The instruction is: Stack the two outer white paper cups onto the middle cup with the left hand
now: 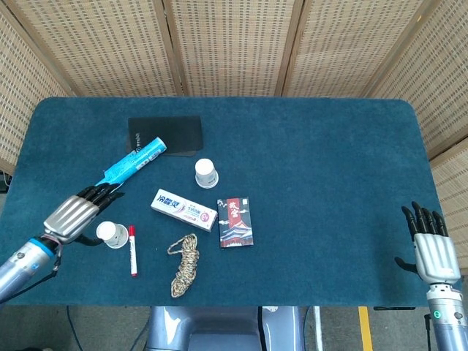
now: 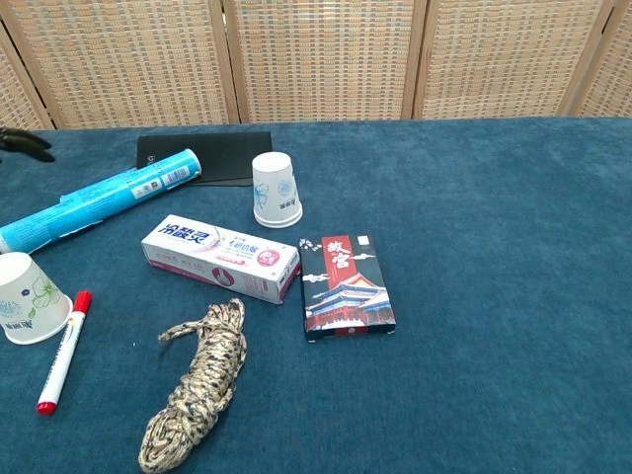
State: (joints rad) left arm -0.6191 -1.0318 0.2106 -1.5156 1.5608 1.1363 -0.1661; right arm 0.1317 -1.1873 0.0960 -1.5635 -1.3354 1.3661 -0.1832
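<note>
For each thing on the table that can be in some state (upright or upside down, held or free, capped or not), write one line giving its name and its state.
cup near the toothpaste box: upside down, free.
cup by the marker: upside down, free.
left hand: fingers out straight, holds nothing.
right hand: open, above the table's right edge.
red marker: capped, lying flat.
rope: coiled in a bundle.
toothpaste box: closed, lying flat.
</note>
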